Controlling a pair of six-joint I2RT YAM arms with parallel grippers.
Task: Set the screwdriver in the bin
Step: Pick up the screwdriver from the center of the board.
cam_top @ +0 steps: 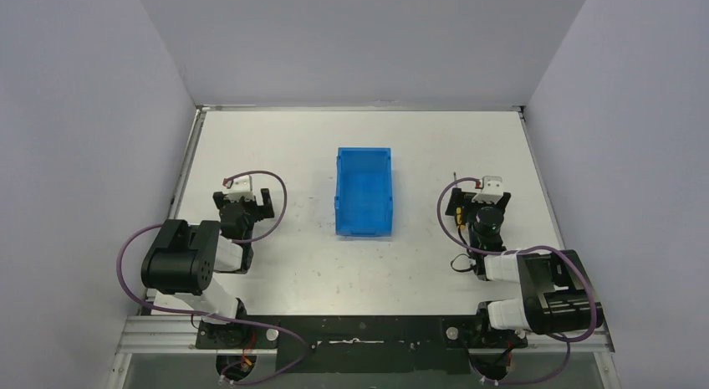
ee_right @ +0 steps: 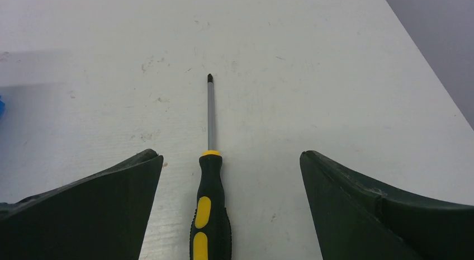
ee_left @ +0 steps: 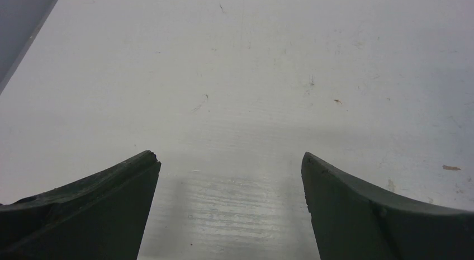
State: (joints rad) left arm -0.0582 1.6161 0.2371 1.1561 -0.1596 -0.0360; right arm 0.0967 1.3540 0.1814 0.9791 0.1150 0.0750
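Screwdriver (ee_right: 210, 170) first, on the right wrist camera: it lies flat on the desk (ee_right: 335, 75), black and yellow handle nearest the lens, thin shaft running straight away to a dark tip. The right gripper (ee_right: 230, 155) is spread wide and grasps nothing. The handle sits between the two fingers, a little left of centre, with bare desk showing on either side of it. Its long axis points along the gripper's own reach, so it lies across the line on which the fingers close. I judge that a good line-up for a pinch on the handle. How high the fingers hang above the desk I cannot tell.

On the left wrist camera, the left gripper (ee_left: 228, 156) is also spread, with only scuffed desk between its fingers.

From the top camera, the bin (cam_top: 339, 192) stands around the middle of the desk, long side running near to far. The right arm reaches out toward the right edge, and the screwdriver is mostly hidden beneath it, well apart from the bin. The left arm is to the left of the bin, so the right arm is clearly the nearer one.
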